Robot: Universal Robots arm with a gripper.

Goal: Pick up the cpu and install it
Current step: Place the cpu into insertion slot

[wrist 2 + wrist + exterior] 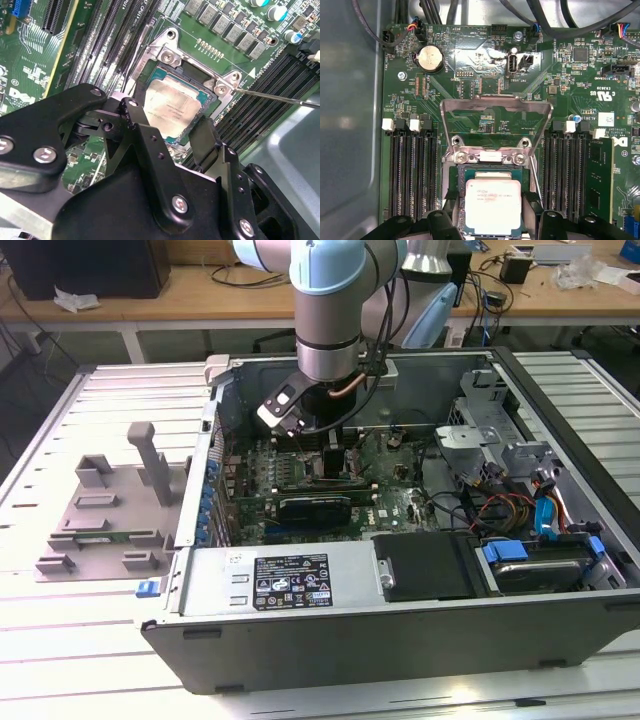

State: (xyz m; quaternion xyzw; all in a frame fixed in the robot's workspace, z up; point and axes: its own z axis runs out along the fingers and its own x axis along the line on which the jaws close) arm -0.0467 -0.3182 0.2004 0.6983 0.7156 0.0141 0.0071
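Pincer: black pincer [167, 125], part open around two opposite edges of the chip, not gripping it, as far as both wrist views show.
Cpu: small flat square cpu with a dull silver-grey metal top [492, 206], lying level in or just over the dark square socket [172, 74].
Place: on the green motherboard [395, 505], upper middle of the exterior view, inside the open grey computer case [400, 640].
Retainer: silver metal load plate [496, 102], swung open and clear of the cpu.
Doing it well: in my judgement, keep the cpu flat and its corners square to the socket. Avoid any sideways push, as the contacts likely bend easily.

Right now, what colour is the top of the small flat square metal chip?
The cpu top is dull silver-grey; the first wrist view shows it best.
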